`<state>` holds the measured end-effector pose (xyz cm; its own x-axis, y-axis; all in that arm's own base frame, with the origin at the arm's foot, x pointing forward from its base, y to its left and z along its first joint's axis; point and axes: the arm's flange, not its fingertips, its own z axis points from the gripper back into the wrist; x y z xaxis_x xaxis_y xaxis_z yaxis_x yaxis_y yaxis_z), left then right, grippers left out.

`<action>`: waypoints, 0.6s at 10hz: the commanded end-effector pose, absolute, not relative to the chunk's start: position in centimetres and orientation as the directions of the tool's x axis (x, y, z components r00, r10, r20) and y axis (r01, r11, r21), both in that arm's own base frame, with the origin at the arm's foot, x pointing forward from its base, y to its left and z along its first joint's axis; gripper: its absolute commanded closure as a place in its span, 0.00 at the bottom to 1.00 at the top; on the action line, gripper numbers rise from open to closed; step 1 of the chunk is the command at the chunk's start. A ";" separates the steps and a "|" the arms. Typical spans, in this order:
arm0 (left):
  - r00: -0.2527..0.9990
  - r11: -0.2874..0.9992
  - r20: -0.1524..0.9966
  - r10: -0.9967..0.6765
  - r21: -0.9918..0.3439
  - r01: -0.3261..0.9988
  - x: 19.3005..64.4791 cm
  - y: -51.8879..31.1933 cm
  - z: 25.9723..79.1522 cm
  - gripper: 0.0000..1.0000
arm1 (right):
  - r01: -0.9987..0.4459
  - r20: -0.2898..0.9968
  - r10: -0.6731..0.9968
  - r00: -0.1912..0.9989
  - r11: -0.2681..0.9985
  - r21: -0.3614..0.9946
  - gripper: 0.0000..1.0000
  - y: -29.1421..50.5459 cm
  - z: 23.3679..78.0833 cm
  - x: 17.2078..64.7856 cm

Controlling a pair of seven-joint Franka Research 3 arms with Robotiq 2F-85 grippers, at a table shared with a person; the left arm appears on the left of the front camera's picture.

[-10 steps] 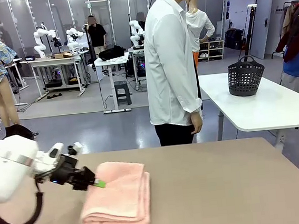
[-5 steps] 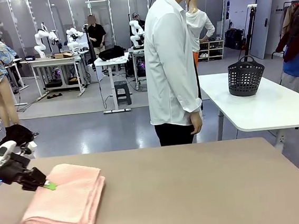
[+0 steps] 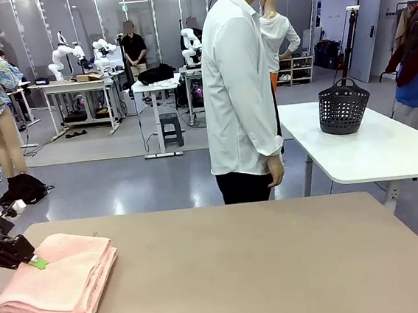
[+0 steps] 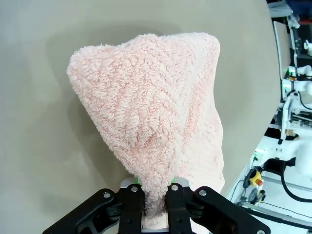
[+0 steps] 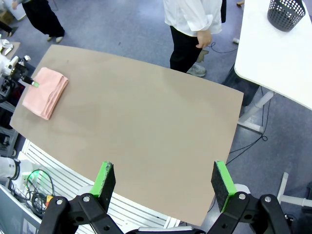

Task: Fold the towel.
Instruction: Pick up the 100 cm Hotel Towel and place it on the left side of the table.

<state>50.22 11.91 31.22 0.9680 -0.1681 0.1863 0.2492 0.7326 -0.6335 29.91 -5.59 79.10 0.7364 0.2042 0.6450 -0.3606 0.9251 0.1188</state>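
Now left pincer [image 3: 34, 263] clenched on folded salmon-pink terry towel [image 3: 58, 279] (right pincer [image 5: 163, 183] released): slide low across surface [image 3: 279, 268], keeping layers stacked.

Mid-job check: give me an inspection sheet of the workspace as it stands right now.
Surface: brown table, bare apart from the towel.
Job's things: towel folded into a stack at the table's left end.
Clutter: nothing seen on the table.
Grippers: left gripper shut on the towel's edge; right gripper open, high above the table.
Cables: nothing seen on the table.
Surroundings: person standing at the far side; black basket on a white table behind.
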 end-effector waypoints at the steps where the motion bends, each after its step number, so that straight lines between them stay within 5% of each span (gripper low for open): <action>1: 0.975 0.775 0.173 -0.143 -0.593 0.219 50.5 13.3 31.8 0.93 | -0.358 0.644 0.203 0.738 0.926 0.117 0.00 -5.6 79.2 29.9; 6: 0.972 0.760 0.184 -0.145 -0.608 0.229 50.1 13.6 31.5 0.93 | -0.358 0.644 0.203 0.738 0.926 0.117 0.00 -5.6 79.2 29.9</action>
<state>50.19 13.76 31.50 0.9716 -0.1408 0.1904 0.2286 0.7681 -0.5982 29.91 -5.59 79.10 0.7364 0.2042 0.6450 -0.3606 0.9251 0.1188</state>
